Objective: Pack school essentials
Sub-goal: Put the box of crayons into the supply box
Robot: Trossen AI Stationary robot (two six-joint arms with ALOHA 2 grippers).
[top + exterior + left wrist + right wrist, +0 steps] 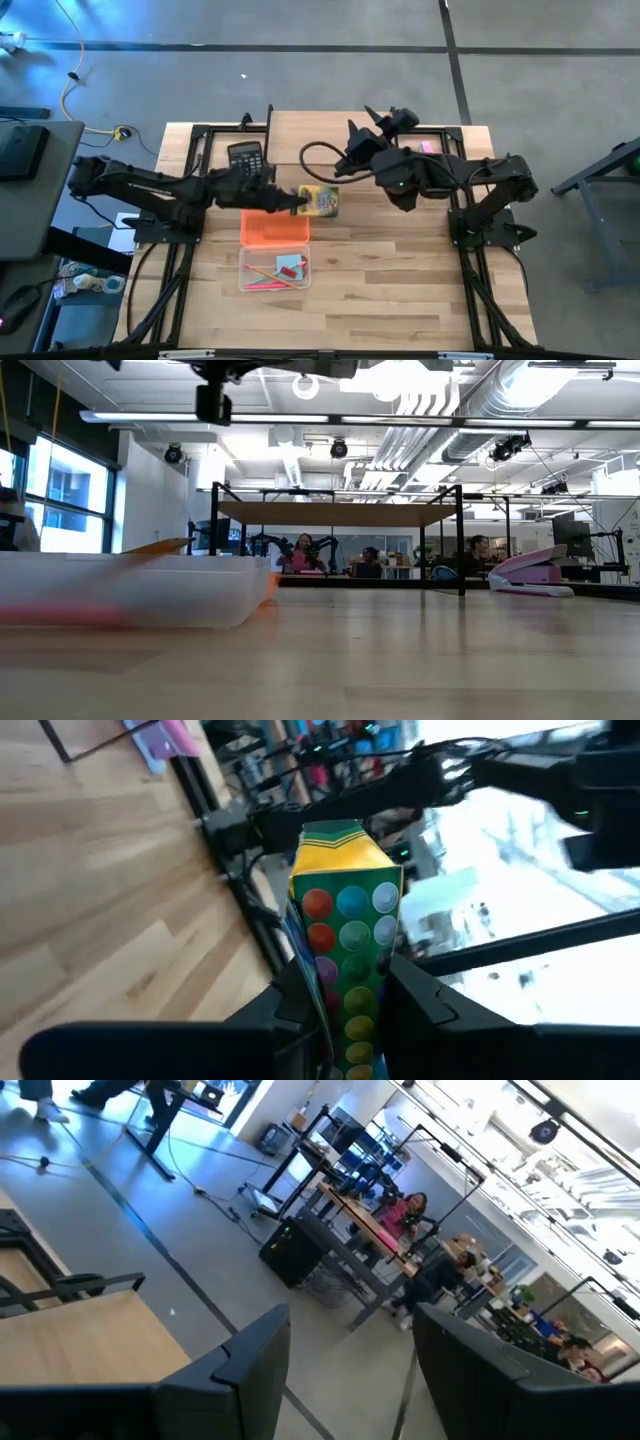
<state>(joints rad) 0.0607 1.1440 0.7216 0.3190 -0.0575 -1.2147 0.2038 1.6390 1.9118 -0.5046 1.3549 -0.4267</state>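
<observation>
Near the centre of the high view, we see our left arm stretched from the left edge of the frame toward the middle, raised well above the table and almost horizontal, its left tool (pixel 298 203) clamped on the crayon box (pixel 321 201). That box sits just above the upper right corner of the orange lid (pixel 274 226), which lies against the clear bin (pixel 274 268) below it. Inside the bin lie a light-blue notepad (pixel 291 263), a small red piece (pixel 289 272) and thin pencils (pixel 262 282).

Our right arm comes in from the right edge, elbow bent, wrist raised toward the upper middle of the frame; its right tool (pixel 383 118) hangs over the far edge of the table (pixel 400 290), fingers apart and holding nothing. A black calculator (pixel 245 157) rests at the upper left of the table, near the left arm.

Our left wrist view gives what the overhead cannot: the box's (pixel 347 950) green face with coloured dots and a yellow-green top, pinched between the two dark fingers (pixel 420 1005). Our right wrist view shows its fingers (pixel 250 1355) spread wide, with the room and seated people beyond. In the low view the bin (pixel 140 590) fills the left side, blurred, with a pink stapler (pixel 530 573) at the far right.
</observation>
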